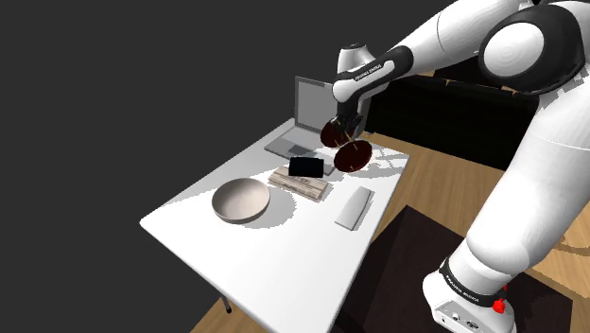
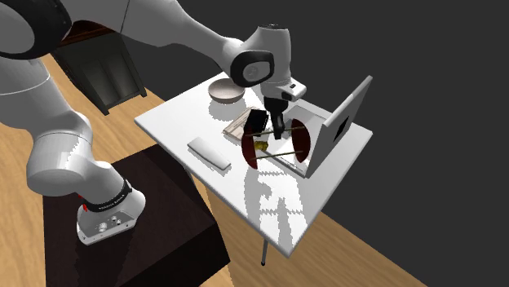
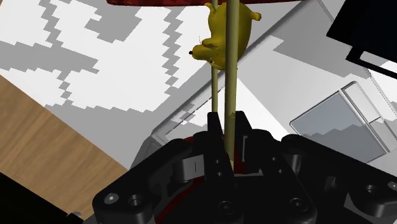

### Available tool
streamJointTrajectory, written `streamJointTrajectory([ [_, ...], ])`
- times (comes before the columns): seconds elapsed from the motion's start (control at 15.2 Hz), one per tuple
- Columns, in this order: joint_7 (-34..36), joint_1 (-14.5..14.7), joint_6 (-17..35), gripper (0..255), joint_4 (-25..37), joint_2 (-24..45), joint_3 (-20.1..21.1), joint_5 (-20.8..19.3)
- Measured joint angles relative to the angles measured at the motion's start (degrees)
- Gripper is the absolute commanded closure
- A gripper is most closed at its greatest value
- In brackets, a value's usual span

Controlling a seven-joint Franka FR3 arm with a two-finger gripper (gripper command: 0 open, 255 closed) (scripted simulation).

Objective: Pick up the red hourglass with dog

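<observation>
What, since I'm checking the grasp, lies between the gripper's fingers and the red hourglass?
Nothing. In the wrist view the gripper is shut directly on a thin yellowish rod of the hourglass, with no other thing between.

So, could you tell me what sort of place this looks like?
Probably a study or work corner in a home: a white table carries an open laptop and a bowl, and it stands on a wooden floor.
</observation>
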Motion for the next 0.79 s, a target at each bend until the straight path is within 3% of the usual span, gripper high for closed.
streamJointTrajectory([
  [0.79, -1.0, 0.2, -8.5, 255, 4.9, -3.6, 0.2, 0.5],
])
